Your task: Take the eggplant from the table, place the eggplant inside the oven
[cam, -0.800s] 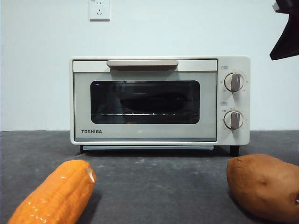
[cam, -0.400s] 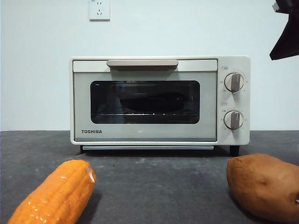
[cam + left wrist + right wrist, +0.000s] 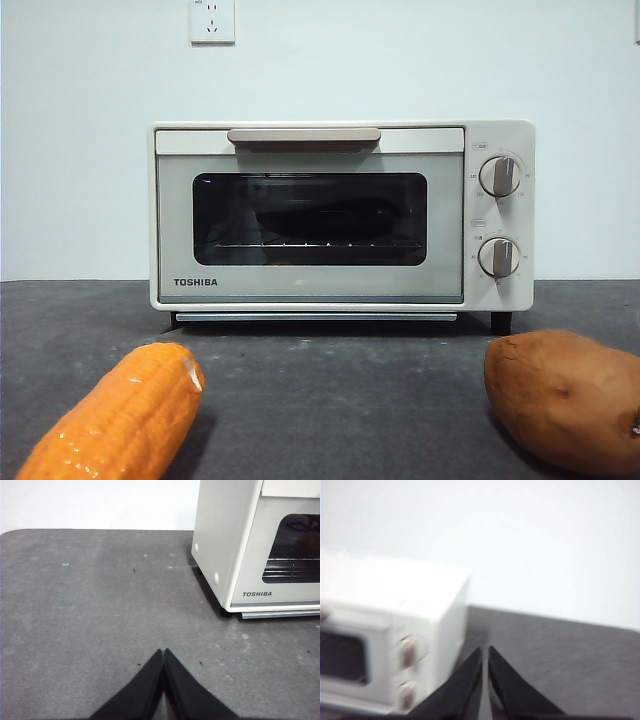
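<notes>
The cream oven [image 3: 340,215] stands at the back of the table [image 3: 330,400] with its glass door closed. Behind the glass a dark, long shape, which looks like the eggplant [image 3: 322,218], lies on the rack, dim and hard to make out. My left gripper [image 3: 164,651] hovers shut and empty over bare table, off the oven's [image 3: 250,545] left front corner. My right gripper [image 3: 485,649] is shut and empty, raised off the oven's [image 3: 395,630] knob side; that view is blurred. Neither gripper shows in the front view.
An orange corn cob [image 3: 115,420] lies at the front left and a brown sweet potato [image 3: 560,398] at the front right. A white wall with a socket [image 3: 212,20] rises behind the oven.
The black arm tip at the front view's top right corner has gone out of the picture. The oven, corn cob and sweet potato have not moved.
</notes>
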Tool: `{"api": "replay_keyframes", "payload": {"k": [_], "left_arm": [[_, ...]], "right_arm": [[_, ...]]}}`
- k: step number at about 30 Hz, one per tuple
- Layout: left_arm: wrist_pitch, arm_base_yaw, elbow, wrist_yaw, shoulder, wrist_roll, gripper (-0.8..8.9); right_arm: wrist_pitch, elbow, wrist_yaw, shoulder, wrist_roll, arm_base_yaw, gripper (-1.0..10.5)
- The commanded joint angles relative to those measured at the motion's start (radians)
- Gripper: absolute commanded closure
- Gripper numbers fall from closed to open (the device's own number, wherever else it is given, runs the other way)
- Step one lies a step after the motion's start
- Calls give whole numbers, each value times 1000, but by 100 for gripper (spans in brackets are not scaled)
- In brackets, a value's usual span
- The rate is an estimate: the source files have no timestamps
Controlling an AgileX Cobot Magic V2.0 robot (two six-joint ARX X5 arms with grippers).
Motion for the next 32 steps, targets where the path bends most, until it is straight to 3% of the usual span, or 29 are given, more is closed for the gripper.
{"api": "replay_keyframes", "payload": {"k": [1,9,21,32], "left_arm": [[-2,1,-13,0,0,5,808],[-2,1,-13,0,0,5,808],[-2,1,-13,0,0,5,808],[-2,1,-13,0,0,5,807]], "right_arm": [[4,-39,-49,-67,-12,-89,943],[9,-246,-201,-198,76,-193,943],[17,-431,-203,-239,134,-193,943],[6,-436,-192,-239,148,-192,943]]}}
